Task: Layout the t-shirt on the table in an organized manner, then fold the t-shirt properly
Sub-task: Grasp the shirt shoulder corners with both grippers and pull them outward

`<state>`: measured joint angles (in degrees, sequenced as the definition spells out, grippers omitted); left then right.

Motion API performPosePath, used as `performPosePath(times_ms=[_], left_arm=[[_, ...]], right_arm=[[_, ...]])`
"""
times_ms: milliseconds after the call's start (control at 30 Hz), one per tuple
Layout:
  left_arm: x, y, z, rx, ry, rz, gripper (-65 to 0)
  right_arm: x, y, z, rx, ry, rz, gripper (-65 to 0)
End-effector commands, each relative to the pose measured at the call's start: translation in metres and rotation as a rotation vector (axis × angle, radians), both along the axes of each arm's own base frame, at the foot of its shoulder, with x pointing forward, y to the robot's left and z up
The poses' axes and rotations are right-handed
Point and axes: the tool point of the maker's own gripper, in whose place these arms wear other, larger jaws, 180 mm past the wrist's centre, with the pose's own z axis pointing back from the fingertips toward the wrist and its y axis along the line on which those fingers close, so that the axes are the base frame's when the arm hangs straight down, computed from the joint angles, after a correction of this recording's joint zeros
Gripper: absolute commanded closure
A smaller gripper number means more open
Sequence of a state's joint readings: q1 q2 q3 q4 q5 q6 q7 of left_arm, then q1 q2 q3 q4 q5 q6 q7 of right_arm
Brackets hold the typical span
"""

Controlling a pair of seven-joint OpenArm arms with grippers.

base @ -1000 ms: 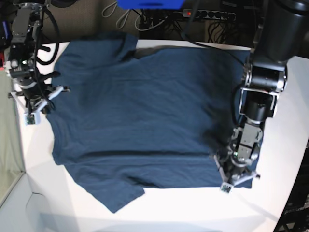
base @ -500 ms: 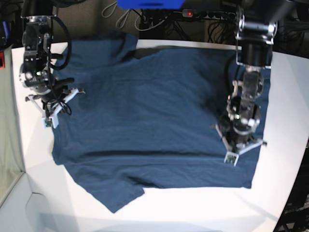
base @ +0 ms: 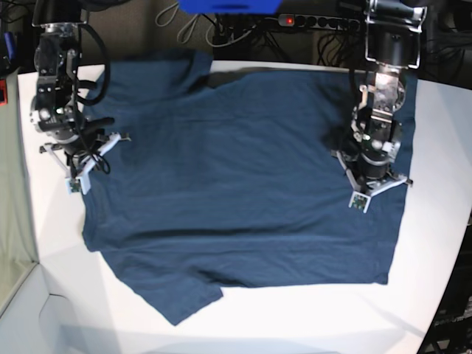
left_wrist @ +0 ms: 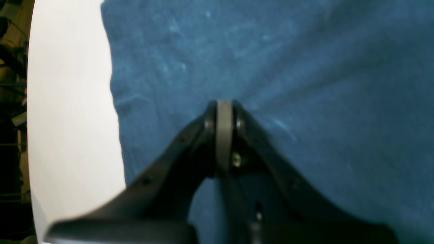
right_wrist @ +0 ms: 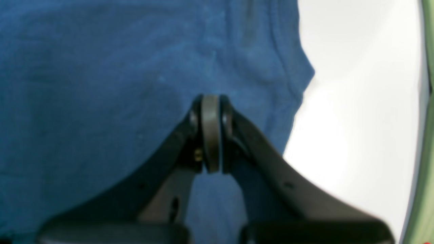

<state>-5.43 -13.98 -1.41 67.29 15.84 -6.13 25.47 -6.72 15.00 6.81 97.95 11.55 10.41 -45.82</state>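
Observation:
The dark navy t-shirt (base: 236,169) lies spread flat on the white table (base: 295,317), one sleeve at the back left and one at the front left. My left gripper (base: 371,166) is shut, its tip down on the shirt's right side, and faint creases fan out from the tip (left_wrist: 223,105) across the t-shirt (left_wrist: 322,67). My right gripper (base: 70,144) is also shut, over the shirt's left edge. In the right wrist view its tip (right_wrist: 210,100) hangs above the t-shirt (right_wrist: 84,67) near the hem. I see no cloth between either pair of jaws.
A power strip (base: 317,22), cables and a blue object (base: 228,6) lie behind the table's back edge. White table (left_wrist: 67,101) shows beside the shirt's edge in the left wrist view, and table (right_wrist: 356,101) with a green strip (right_wrist: 423,169) beyond it in the right wrist view.
My left arm has slid from the shirt's front right hem corner up to the middle of its right side. The right arm moved lower over the left edge. The right edge lies a little farther out.

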Motion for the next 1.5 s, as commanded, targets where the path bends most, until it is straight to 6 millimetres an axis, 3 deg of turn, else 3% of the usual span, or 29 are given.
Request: performPosePath(times_ms=[0, 133, 367, 500, 767, 967, 1100, 1267, 1367, 1467], left_arm=[[-0.008, 0.009, -0.013, 0.01, 0.085, 0.026, 0.0], [0.018, 0.013, -0.01, -0.002, 0.047, 0.023, 0.0], [0.048, 0.016, 0.002, -0.01, 0.016, 0.032, 0.0], [0.051, 0.016, 0.006, -0.01, 0.006, 0.032, 0.0], [0.063, 0.002, 0.052, -0.009, -0.134, -0.01, 0.0], [0.064, -0.011, 0.075, -0.02, -0.157, 0.003, -0.1], [0.054, 0.0, 0.104, -0.048, -0.14, 0.122, -5.1], [0.021, 0.011, 0.143, -0.158, -0.216, 0.21, -24.0], [-0.01, 0.019, 0.146, -0.175, -0.205, 0.245, -34.7], [-0.046, 0.036, 0.136, -0.179, -0.176, 0.301, -42.5]], right_arm=[[0.008, 0.001, 0.011, 0.005, -0.048, -0.003, 0.0], [0.002, 0.008, 0.005, 0.021, -0.029, -0.005, 0.0], [-0.016, 0.018, -0.01, 0.051, 0.009, -0.01, 0.0], [-0.017, 0.017, -0.01, 0.05, 0.012, -0.014, 0.0], [-0.013, 0.014, -0.006, 0.043, 0.003, -0.015, 0.0], [-0.011, -0.005, 0.0, 0.036, -0.016, -0.074, 0.0], [-0.015, -0.021, 0.002, 0.033, -0.022, -0.119, -6.5], [-0.031, -0.025, 0.012, 0.012, -0.035, -0.125, -20.2], [-0.043, -0.019, 0.023, -0.005, -0.052, -0.099, -27.4], [-0.058, -0.012, 0.027, -0.007, -0.047, -0.076, -30.0]])
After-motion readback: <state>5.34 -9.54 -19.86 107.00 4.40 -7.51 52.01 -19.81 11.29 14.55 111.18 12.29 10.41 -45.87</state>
